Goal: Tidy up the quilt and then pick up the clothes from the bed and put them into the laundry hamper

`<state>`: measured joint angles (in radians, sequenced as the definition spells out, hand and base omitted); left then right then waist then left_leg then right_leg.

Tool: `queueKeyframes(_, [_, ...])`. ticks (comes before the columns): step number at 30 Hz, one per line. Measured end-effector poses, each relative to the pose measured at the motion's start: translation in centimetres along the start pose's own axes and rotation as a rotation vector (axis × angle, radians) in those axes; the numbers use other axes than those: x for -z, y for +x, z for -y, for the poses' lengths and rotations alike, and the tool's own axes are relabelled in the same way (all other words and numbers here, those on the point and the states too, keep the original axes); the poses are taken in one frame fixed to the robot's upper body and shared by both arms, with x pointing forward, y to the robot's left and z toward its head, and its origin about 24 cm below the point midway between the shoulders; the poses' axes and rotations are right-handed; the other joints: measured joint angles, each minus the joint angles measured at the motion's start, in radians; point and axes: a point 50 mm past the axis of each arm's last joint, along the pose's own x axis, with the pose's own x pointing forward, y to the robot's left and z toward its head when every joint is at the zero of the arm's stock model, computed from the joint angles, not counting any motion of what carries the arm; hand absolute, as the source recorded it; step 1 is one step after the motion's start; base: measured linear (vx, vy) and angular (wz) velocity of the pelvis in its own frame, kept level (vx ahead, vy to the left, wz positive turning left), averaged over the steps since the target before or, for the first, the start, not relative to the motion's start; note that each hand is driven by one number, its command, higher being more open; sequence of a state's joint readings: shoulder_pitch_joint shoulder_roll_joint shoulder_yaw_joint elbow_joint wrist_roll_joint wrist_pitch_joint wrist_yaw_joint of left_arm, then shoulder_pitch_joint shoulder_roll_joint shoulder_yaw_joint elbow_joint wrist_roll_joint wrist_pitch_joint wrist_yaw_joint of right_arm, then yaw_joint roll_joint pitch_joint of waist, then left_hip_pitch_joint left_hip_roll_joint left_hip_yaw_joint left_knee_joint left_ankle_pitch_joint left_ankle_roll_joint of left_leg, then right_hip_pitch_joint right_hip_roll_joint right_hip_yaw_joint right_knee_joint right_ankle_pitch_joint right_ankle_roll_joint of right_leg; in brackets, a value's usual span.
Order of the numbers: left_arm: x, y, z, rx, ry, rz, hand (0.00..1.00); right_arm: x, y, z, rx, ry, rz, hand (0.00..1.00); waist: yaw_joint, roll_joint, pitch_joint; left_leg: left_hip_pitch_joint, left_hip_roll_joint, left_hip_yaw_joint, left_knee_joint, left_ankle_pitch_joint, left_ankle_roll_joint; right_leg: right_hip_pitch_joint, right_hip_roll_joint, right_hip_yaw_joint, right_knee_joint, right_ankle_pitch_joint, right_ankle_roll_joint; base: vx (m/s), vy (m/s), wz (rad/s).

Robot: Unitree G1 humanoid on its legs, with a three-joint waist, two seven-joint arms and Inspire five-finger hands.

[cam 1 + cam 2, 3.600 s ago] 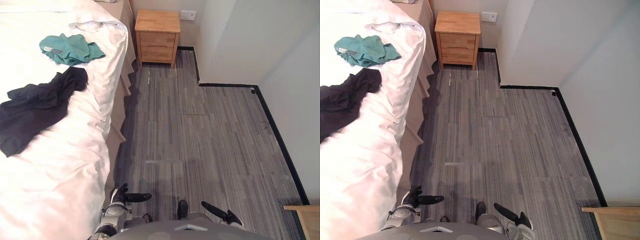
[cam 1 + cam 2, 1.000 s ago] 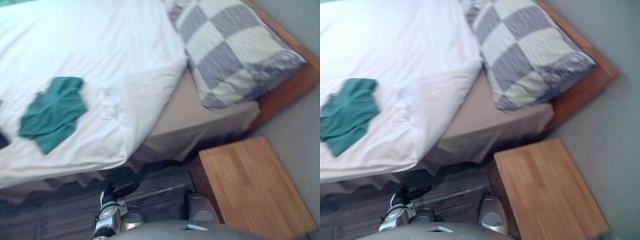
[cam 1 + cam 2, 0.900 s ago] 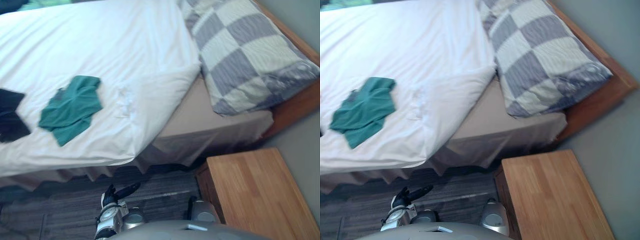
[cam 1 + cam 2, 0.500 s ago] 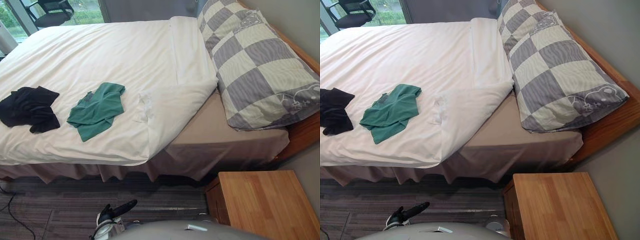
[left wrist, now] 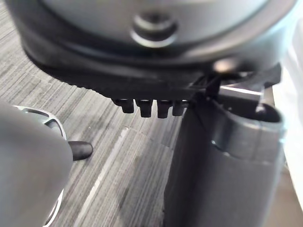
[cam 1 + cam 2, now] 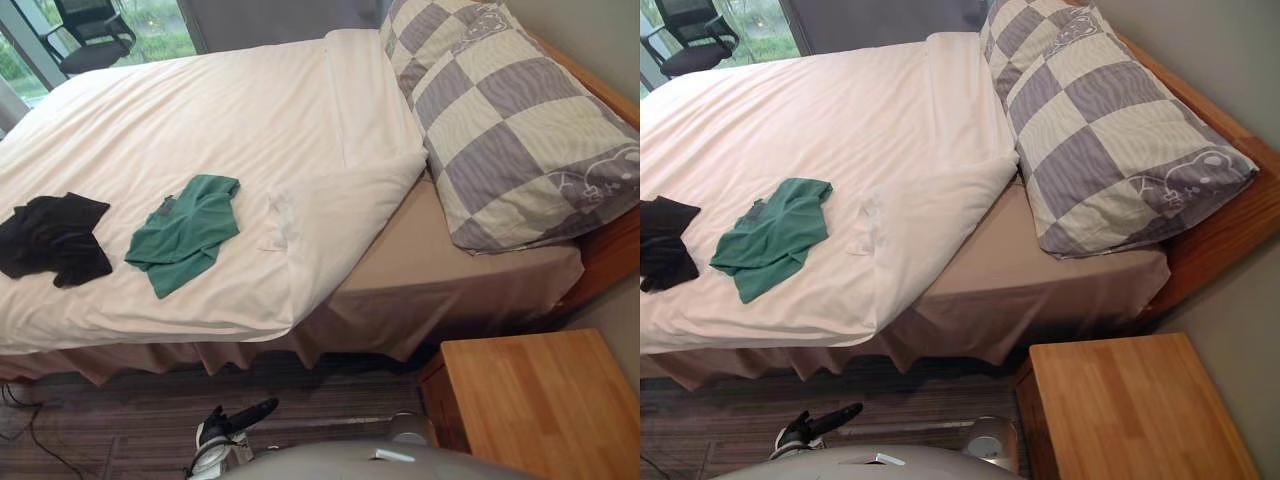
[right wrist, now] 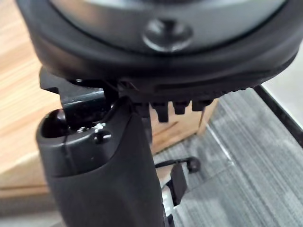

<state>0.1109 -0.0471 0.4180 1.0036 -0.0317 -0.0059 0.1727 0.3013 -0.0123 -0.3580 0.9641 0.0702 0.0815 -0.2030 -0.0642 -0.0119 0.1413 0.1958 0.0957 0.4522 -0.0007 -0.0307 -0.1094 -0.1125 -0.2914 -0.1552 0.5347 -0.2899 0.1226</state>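
We see a crumpled green shirt (image 6: 183,230) and black garment (image 6: 55,235) apart by the white quilt's (image 6: 200,120) near edge; over open grey striped floor (image 6: 120,410) our left hand (image 6: 222,424) hangs, fingers straight; by the wooden nightstand (image 6: 540,400) our right hand (image 7: 94,165), pose unclear

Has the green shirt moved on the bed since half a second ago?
No. The green shirt lies as before between the black clothes and the quilt's folded corner; the whole view shifted, so the camera moved.
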Motion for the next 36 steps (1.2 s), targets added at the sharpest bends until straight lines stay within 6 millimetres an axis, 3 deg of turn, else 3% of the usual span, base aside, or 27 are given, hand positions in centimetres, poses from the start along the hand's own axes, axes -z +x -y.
queueKeyframes(5, [0.4,0.0,-0.8,-0.068,-0.073,-0.025,1.00,1.4,-0.3,0.5,0.044,0.279,-0.063,1.00,-0.010,-0.010,0.005,0.002,0.037,-0.003,0.033,-0.016,-0.023,0.041,0.017,-0.035,-0.011,-0.012,-0.004,0.00,-0.084,0.11])
queueKeyframes(8, [0.5,0.0,-1.2,-0.095,-0.089,-0.034,1.00,-0.1,-0.5,1.6,0.077,0.424,0.010,1.00,-0.025,-0.017,0.006,-0.005,0.037,-0.002,0.053,-0.042,-0.024,0.062,0.015,-0.036,-0.046,-0.001,0.015,-0.02,0.038,0.03])
queueKeyframes(12, [0.3,0.0,-1.5,-0.103,-0.066,-0.018,1.00,-8.0,-2.9,4.8,0.143,0.466,0.391,1.00,-0.037,-0.032,0.009,-0.021,0.036,0.027,0.110,-0.105,-0.011,0.068,0.010,-0.001,-0.085,0.013,0.035,0.03,0.108,-0.17])
queueKeyframes(13, [0.2,0.0,-1.6,-0.101,-0.035,-0.009,1.00,-11.4,-4.7,6.0,0.158,0.458,0.559,1.00,-0.050,-0.038,0.011,-0.023,0.032,0.035,0.120,-0.114,-0.015,0.067,0.007,0.012,-0.092,0.015,0.037,0.05,0.070,-0.19])
queueKeyframes(14, [0.1,0.1,-1.6,-0.097,-0.021,-0.006,1.00,-13.1,-5.8,6.7,0.169,0.442,0.650,1.00,-0.052,-0.039,0.011,-0.023,0.031,0.040,0.124,-0.118,-0.017,0.065,0.007,0.018,-0.095,0.018,0.043,0.08,0.090,-0.20])
queueKeyframes(16, [-0.3,0.1,-1.4,-0.079,0.059,0.017,1.00,-18.6,-10.5,8.9,0.233,0.369,0.982,1.00,-0.058,-0.045,0.012,-0.023,0.018,0.050,0.120,-0.127,-0.018,0.059,0.009,0.039,-0.104,0.025,0.047,0.13,0.083,-0.10])
queueKeyframes(19, [-0.9,0.2,-1.2,-0.034,0.158,0.053,1.00,-22.9,-15.5,10.0,0.295,0.333,1.273,1.00,-0.079,-0.049,0.014,-0.034,0.015,0.036,0.114,-0.126,-0.018,0.065,0.018,0.070,-0.133,0.030,0.040,0.17,0.019,0.17])
queueKeyframes(20, [-1.0,0.2,-1.1,-0.021,0.172,0.060,1.00,-23.5,-16.2,10.1,0.310,0.321,1.314,1.00,-0.079,-0.050,0.014,-0.035,0.015,0.035,0.113,-0.126,-0.018,0.067,0.019,0.072,-0.140,0.032,0.037,0.14,-0.010,0.10])
queueKeyframes(24, [-1.3,0.1,-0.4,0.056,0.283,0.096,1.00,-26.5,-18.8,8.9,0.267,0.278,1.467,1.00,-0.083,-0.040,0.014,-0.012,0.016,0.006,0.098,-0.126,-0.018,0.113,0.029,0.081,-0.166,0.048,0.016,0.17,0.000,0.19])
queueKeyframes(25, [-1.2,0.0,0.0,0.074,0.302,0.101,1.00,-27.2,-19.3,8.2,0.246,0.247,1.497,1.00,-0.085,-0.028,0.017,0.000,0.023,-0.003,0.100,-0.124,-0.014,0.097,0.033,0.087,-0.103,0.057,0.002,0.14,-0.040,0.12])
queueKeyframes(26, [-1.2,-0.1,0.8,0.103,0.309,0.109,1.00,-27.9,-20.2,7.8,0.238,0.191,1.545,1.00,-0.091,0.019,0.040,0.011,0.057,-0.031,0.100,-0.124,-0.011,0.018,0.075,0.137,0.001,0.009,-0.010,0.17,-0.107,0.10])
queueKeyframes(27, [-1.0,-0.1,1.3,0.118,0.307,0.097,1.00,-28.4,-21.0,7.8,0.238,0.149,1.583,1.00,-0.089,0.037,0.044,0.003,0.078,-0.048,0.101,-0.125,-0.012,0.003,0.135,0.185,-0.129,-0.027,-0.011,0.20,-0.126,0.34])
queueKeyframes(28, [-0.8,-0.1,1.4,0.129,0.324,0.090,1.00,-29.4,-21.9,7.8,0.261,0.095,1.638,1.00,-0.107,0.038,0.048,-0.026,0.073,-0.058,0.123,-0.126,-0.013,0.015,0.152,0.225,-0.259,0.117,0.003,0.20,-0.108,0.55])
queueKeyframes(29, [-0.8,0.0,1.4,0.140,0.334,0.083,1.00,-30.2,-22.3,7.6,0.275,0.064,1.664,1.00,-0.126,0.042,0.059,-0.043,0.065,-0.077,0.153,-0.126,-0.012,0.026,0.141,0.195,-0.255,0.116,0.007,0.18,-0.059,0.59])
queueKeyframes(30, [-1.3,0.2,0.8,0.133,0.294,0.101,1.00,-32.1,-23.1,5.7,0.160,0.081,1.712,1.00,-0.142,0.017,0.078,-0.119,0.069,-0.084,0.342,-0.117,0.003,0.033,0.120,0.201,-0.246,0.120,0.001,0.13,-0.090,0.09])
queueKeyframes(31, [-1.8,0.3,0.5,0.115,0.265,0.107,1.00,-32.7,-23.8,4.3,0.098,0.064,1.730,1.00,-0.129,-0.007,0.091,-0.155,0.065,-0.079,0.398,-0.145,-0.002,0.035,0.102,0.230,-0.243,0.120,0.001,0.09,-0.093,-0.45])
queueKeyframes(32, [-2.0,0.3,0.7,0.106,0.264,0.115,1.00,-33.1,-25.1,2.8,0.029,0.029,1.775,1.00,-0.109,0.000,0.094,-0.157,0.044,-0.080,0.331,-0.176,-0.010,0.045,0.095,0.250,-0.247,0.120,0.001,0.08,-0.111,-0.48])
queueKeyframes(33, [-1.7,0.0,2.0,0.136,0.299,0.123,1.00,-32.6,-27.2,1.3,-0.030,-0.100,1.878,1.00,-0.103,0.068,0.108,-0.176,0.052,-0.102,0.209,-0.074,0.020,0.091,0.121,0.228,-0.260,0.116,0.008,0.09,-0.035,-0.27])
queueKeyframes(34, [-1.6,-0.1,2.3,0.142,0.306,0.125,1.00,-32.4,-27.7,0.7,-0.046,-0.143,1.909,1.00,-0.098,0.083,0.105,-0.188,0.058,-0.090,0.199,-0.079,0.020,0.093,0.127,0.217,-0.256,0.109,0.017,0.11,-0.004,0.01])
queueKeyframes(36, [-2.1,-0.1,2.8,0.168,0.377,0.154,1.00,-32.7,-30.0,-2.3,-0.139,-0.205,2.003,1.00,-0.102,0.072,0.107,-0.180,0.036,-0.101,0.127,-0.066,0.012,0.062,0.116,0.210,-0.249,0.105,0.023,0.14,0.028,0.08])
